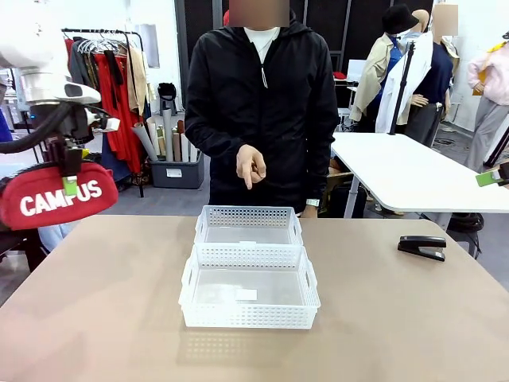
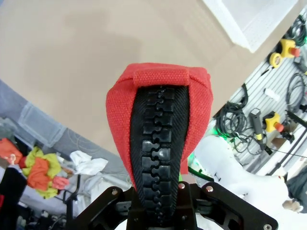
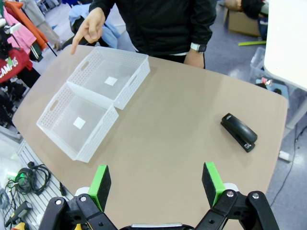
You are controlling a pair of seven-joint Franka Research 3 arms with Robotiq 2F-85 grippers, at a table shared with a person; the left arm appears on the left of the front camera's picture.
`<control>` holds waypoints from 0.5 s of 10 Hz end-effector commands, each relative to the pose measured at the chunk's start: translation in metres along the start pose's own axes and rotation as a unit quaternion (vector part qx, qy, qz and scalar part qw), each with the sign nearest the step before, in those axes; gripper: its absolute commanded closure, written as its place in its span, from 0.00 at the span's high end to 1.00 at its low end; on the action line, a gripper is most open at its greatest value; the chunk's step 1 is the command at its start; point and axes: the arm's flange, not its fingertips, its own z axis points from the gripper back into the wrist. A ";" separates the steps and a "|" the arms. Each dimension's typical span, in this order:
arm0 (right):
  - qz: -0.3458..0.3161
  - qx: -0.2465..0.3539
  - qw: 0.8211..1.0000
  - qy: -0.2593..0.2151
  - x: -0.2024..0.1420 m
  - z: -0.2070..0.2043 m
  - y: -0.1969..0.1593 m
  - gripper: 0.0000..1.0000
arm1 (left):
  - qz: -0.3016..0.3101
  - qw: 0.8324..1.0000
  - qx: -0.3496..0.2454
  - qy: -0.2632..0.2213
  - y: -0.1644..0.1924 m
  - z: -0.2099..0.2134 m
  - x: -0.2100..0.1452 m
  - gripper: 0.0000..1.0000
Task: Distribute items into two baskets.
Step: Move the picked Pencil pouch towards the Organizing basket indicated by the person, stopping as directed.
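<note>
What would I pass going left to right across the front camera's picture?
Red CAMPUS pouch held by the left claw → two white baskets, mid-table → black stapler → green tip of the right claw at the edge.

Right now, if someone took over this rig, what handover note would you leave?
Left gripper shut on the red pouch, held up by the left edge of the table.
Right gripper open, empty, above the table; stapler lies on its right side.
Near basket and far basket empty, mid-table.
Person's hand points down at the far basket.
Done: pouch lifted. Left: both items into baskets.
</note>
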 end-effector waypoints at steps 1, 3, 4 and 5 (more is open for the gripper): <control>0.001 0.005 1.000 -0.005 0.001 0.000 0.000 1.00 | -0.021 1.000 -0.015 0.017 0.013 0.012 0.032 0.00; 0.001 0.005 1.000 -0.005 0.001 0.000 0.000 1.00 | -0.044 0.999 -0.004 0.031 0.010 0.010 0.063 0.00; 0.001 0.005 1.000 -0.005 0.001 0.000 0.000 1.00 | -0.057 0.998 0.002 0.027 0.008 0.009 0.075 0.00; 0.001 0.005 1.000 -0.005 0.001 0.000 0.000 1.00 | -0.079 0.997 0.003 0.023 0.004 0.008 0.085 0.00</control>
